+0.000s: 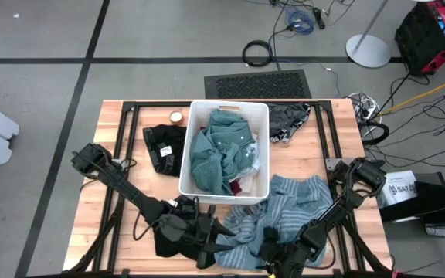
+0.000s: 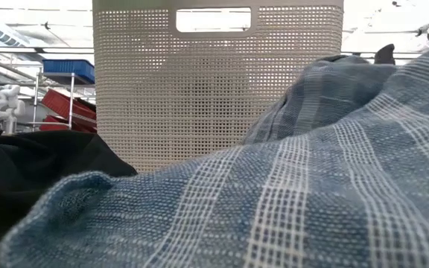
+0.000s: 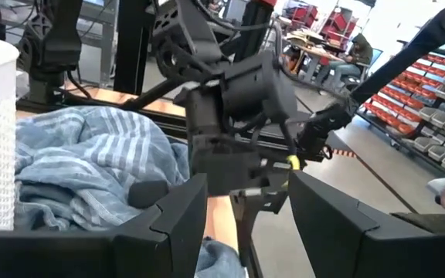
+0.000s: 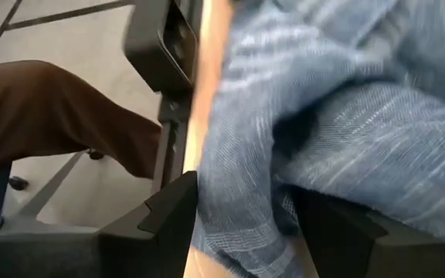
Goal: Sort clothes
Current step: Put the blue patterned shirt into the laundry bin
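At table front, left end effector (image 1: 221, 232) part open, empty, right end effector (image 1: 270, 234) open astride blue striped cloth (image 1: 304, 202)

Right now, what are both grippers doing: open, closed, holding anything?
Left gripper: open, nothing between its fingers, by the near table edge beside the blue striped garment.
Right gripper: open, fingers either side of a fold of that garment, not clamped.

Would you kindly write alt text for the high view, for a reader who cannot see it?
A white bin heaped with teal garments stands mid-table, dark clothes either side. At the near edge, the open left gripper and right gripper meet over a blue striped garment.
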Controlling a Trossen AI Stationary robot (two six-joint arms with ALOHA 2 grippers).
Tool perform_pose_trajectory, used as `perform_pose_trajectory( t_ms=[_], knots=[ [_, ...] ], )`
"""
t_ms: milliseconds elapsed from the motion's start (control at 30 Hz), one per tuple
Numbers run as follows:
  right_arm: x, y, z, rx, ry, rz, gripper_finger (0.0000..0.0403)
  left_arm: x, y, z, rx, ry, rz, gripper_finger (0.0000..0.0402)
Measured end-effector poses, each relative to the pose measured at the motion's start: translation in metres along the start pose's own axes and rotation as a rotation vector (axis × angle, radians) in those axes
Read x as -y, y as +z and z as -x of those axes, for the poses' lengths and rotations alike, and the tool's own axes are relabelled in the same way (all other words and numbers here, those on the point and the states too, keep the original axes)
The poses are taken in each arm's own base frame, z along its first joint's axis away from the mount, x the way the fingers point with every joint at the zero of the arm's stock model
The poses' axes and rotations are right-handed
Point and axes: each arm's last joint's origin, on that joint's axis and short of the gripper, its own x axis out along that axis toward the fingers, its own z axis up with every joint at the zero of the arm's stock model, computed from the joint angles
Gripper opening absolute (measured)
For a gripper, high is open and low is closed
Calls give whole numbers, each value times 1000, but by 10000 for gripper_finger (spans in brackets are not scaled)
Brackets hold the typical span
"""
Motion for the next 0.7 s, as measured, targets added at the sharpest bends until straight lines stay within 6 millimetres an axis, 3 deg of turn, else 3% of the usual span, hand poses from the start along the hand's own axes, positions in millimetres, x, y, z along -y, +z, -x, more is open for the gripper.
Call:
perform_pose_trajectory(
  t_ms=[233, 400, 467, 567, 700],
  knots=[
    [4, -9, -10, -73, 14, -59, 178, 0, 1, 0, 1, -1, 0, 191],
    [5, -4, -5, -82, 10, -58, 63, 0, 0, 0, -8, -7, -2, 191],
    [5, -1, 0, -106, 17, -45, 17, 1, -1, 0, -21, -34, -3, 191],
    [2, 8, 15, -117, 49, -53, 9, 2, -3, 0, -56, -74, -9, 191],
    [-9, 35, 48, -40, 133, -12, 2, 3, -3, 0, -63, -103, -8, 191]
  ],
)
